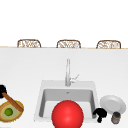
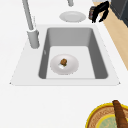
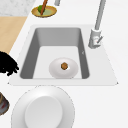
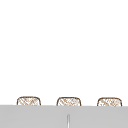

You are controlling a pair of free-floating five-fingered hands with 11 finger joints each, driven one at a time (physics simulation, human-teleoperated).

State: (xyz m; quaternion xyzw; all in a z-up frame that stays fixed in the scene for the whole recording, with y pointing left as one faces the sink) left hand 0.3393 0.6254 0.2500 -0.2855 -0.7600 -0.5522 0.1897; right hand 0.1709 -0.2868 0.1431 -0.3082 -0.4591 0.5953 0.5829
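My left hand (image 1: 2, 89) sits at the picture's far left edge, at the upper end of a brown handle (image 1: 11, 100) that slants over a round woven basket (image 1: 17, 112) with something green inside. My right hand (image 1: 100, 113) hovers over the counter at the sink's front right corner, fingers loosely bent and holding nothing. Beside it stand a small dark jar (image 1: 115, 117) and a white plate (image 1: 113, 103). In the left side view this hand (image 2: 100, 11) arches next to the jar (image 2: 92, 12). It also shows in the right side view (image 3: 7, 63).
In the sink (image 2: 72, 37) lies a white dish (image 2: 56, 66) with a small brown bit (image 2: 63, 61) on it. The faucet (image 1: 67, 72) rises at the back rim. A large red ball (image 1: 67, 114) covers the sink's front. Three woven chair backs (image 1: 68, 44) stand behind the counter.
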